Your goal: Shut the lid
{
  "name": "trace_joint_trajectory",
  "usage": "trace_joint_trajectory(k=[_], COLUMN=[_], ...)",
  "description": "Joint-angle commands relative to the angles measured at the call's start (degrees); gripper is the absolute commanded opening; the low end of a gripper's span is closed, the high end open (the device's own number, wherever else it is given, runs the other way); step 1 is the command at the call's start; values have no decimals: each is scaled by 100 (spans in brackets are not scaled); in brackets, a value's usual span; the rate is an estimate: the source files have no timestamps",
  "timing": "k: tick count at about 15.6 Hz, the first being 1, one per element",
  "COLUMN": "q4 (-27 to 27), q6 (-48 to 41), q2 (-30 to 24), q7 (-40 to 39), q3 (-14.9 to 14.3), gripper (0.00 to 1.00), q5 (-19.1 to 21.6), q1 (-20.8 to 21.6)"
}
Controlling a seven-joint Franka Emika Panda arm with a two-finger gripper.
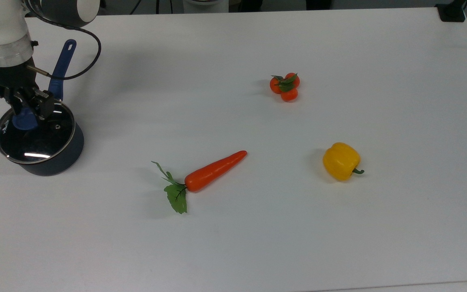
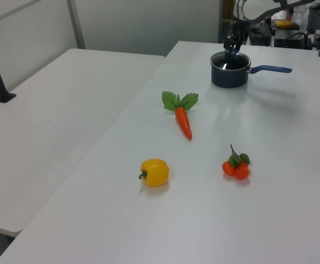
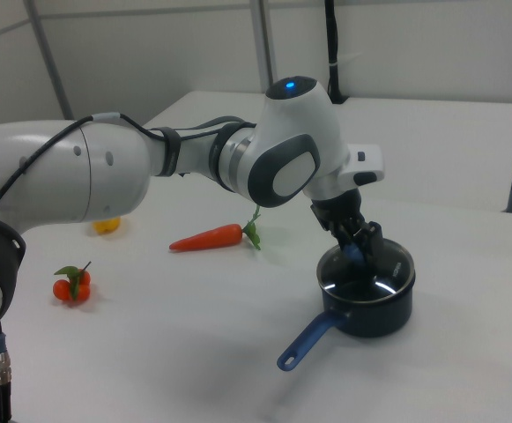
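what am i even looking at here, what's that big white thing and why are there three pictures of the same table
The big white thing is a robot arm. At its end is a gripper with two fingers, which acts as its hand. The three pictures show one moment from three cameras placed around the white table: the top view looks down on it, and the left view and right view look across it from opposite sides.

On the table lie a toy carrot, a yellow pepper and a small bunch of tomatoes. There is also a dark saucepan with a blue handle.

The gripper is closed on the blue knob of a glass lid, which sits on or just above the saucepan's rim. The job is to put that lid on.
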Motion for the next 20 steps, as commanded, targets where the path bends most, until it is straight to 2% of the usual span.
trace_joint_trajectory(k=[1,2,5,10,12,16,20], q4=[48,22,13,22,22,-110,-110], q6=[-151,-151,-151,-151,-160,-474,-1730], q2=[-8,-8,-8,-60,-157,-578,-1131], q7=[-128,-128,-110,-128,-128,-136,-84], q3=[-8,-8,-8,0,36,27,27], gripper=[54,62,100,100,100,100,100], q5=[117,117,117,99,20,-15,-129], q1=[12,3,3,38,178,792,1521])
